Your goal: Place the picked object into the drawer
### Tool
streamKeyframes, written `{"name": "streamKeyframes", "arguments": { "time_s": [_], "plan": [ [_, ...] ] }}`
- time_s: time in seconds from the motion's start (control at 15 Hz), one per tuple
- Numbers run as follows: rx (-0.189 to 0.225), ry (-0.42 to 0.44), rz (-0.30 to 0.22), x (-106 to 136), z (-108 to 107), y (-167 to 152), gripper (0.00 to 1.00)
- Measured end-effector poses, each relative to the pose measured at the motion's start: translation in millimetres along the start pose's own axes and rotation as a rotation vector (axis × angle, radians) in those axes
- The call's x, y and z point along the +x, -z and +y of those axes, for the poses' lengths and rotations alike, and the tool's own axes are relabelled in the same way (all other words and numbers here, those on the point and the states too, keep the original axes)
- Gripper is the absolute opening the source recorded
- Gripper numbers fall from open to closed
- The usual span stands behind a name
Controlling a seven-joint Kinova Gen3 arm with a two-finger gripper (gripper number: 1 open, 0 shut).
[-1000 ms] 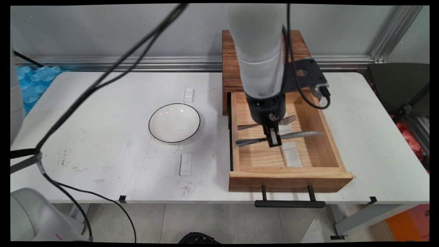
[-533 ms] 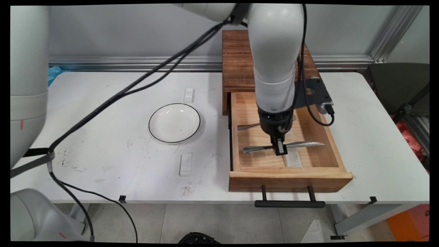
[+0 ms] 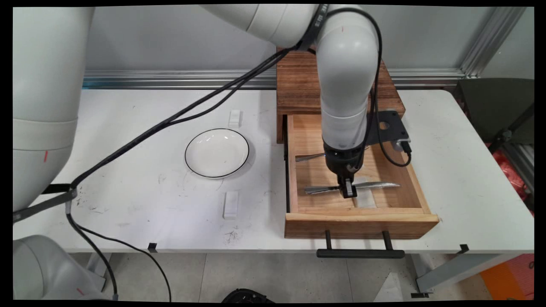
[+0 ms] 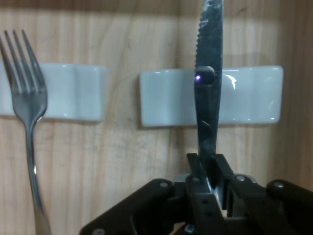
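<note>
At the table's (image 3: 128, 204) near edge, the black handle (image 3: 360, 253) of the open wooden drawer (image 3: 360, 224) juts out over the floor. Just inside the drawer's front wall the gripper (image 3: 348, 190) reaches straight down, its fingers (image 4: 194, 169) clenched on a table knife (image 3: 375, 185). The knife lies crosswise, its blade toward 3 o'clock and its handle toward 9 o'clock. In the hand view the serrated blade crosses a white rest (image 4: 168, 100) on the drawer floor. A second white rest (image 4: 73, 90) lies beside the first, with a fork (image 4: 29, 107) laid over it. In the main view the fork (image 3: 309, 156) sits at 12 o'clock from the knife, partly behind the arm. At 9 o'clock from the drawer, well apart, a white bowl (image 3: 216, 152) with a dark rim stands on the table, one small white block (image 3: 230, 204) nearer and another (image 3: 234, 118) beyond it. Farthest back, the brown wooden cabinet (image 3: 298, 87) stands against the wall.
</note>
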Motion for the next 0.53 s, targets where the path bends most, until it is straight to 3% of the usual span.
{"name": "streamKeyframes", "arguments": {
  "time_s": [0.53],
  "plan": [
    [-0.006, -0.01, 0.012, -1.2, -5.0, -17.7, 0.0]
  ]
}}
